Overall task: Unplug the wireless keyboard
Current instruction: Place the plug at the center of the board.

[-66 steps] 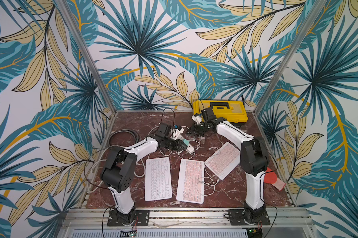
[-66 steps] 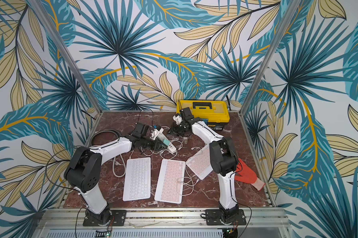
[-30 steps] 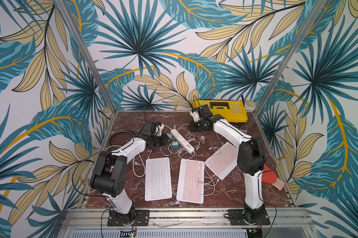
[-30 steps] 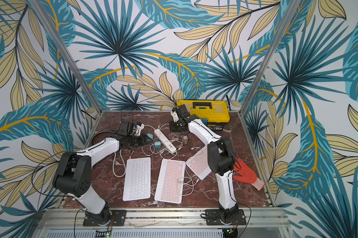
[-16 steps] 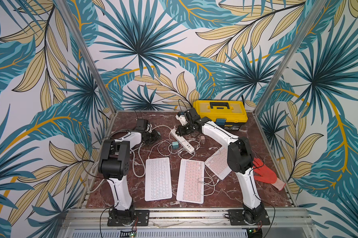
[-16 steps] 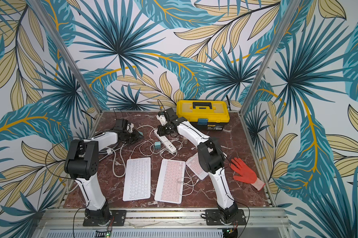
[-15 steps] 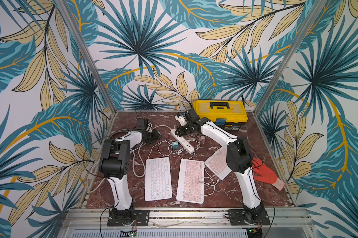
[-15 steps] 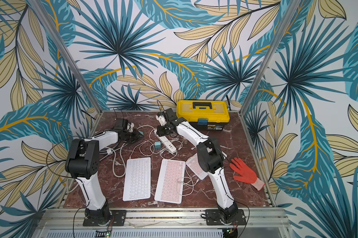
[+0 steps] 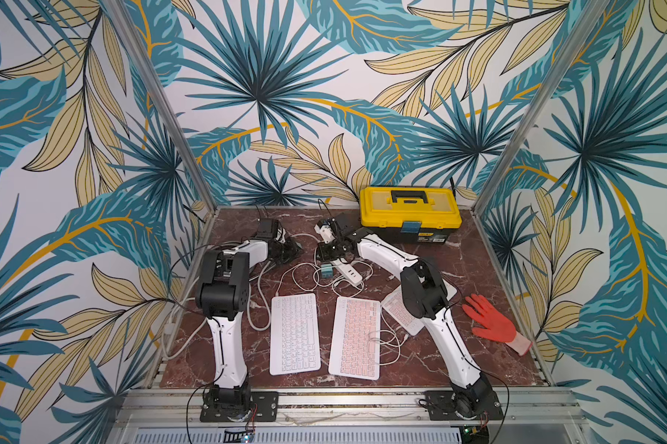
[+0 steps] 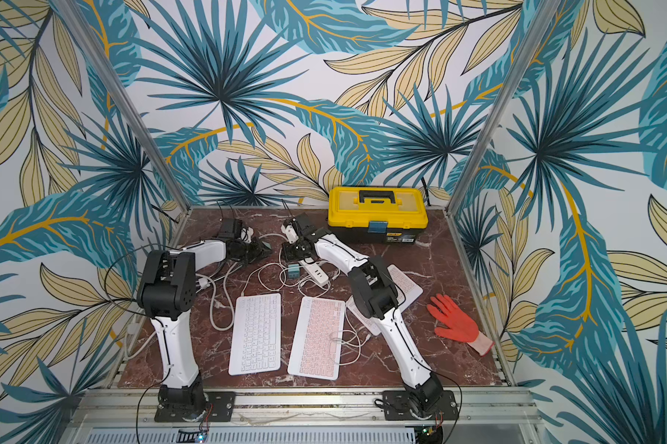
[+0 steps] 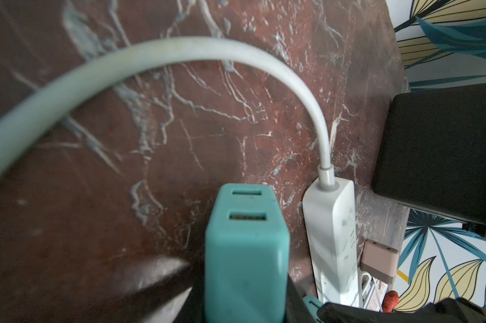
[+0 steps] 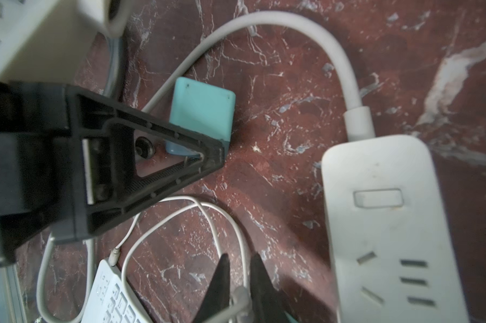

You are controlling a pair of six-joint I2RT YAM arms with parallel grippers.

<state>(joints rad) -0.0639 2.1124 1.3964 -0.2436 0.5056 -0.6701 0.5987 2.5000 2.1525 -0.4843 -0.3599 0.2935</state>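
The back middle is tight: the white power strip (image 9: 349, 271), a teal charger (image 9: 327, 270) just beside it and loops of thin white cable (image 12: 180, 198) cover the marble tabletop (image 9: 478, 265). 3 boards fill the front middle: a white keyboard (image 9: 294, 333), a pink keyboard (image 9: 355, 337) and a tilted keyboard (image 9: 395, 309) partly under the right arm (image 9: 424, 296). The yellow toolbox (image 9: 409, 211) blocks the back right corner, and a red glove (image 9: 491, 325) lies near the right edge. Bare marble runs between toolbox and glove.

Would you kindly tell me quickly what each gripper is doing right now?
Left gripper: closed, holding the teal charger.
Right gripper: opening around a thin white cable.
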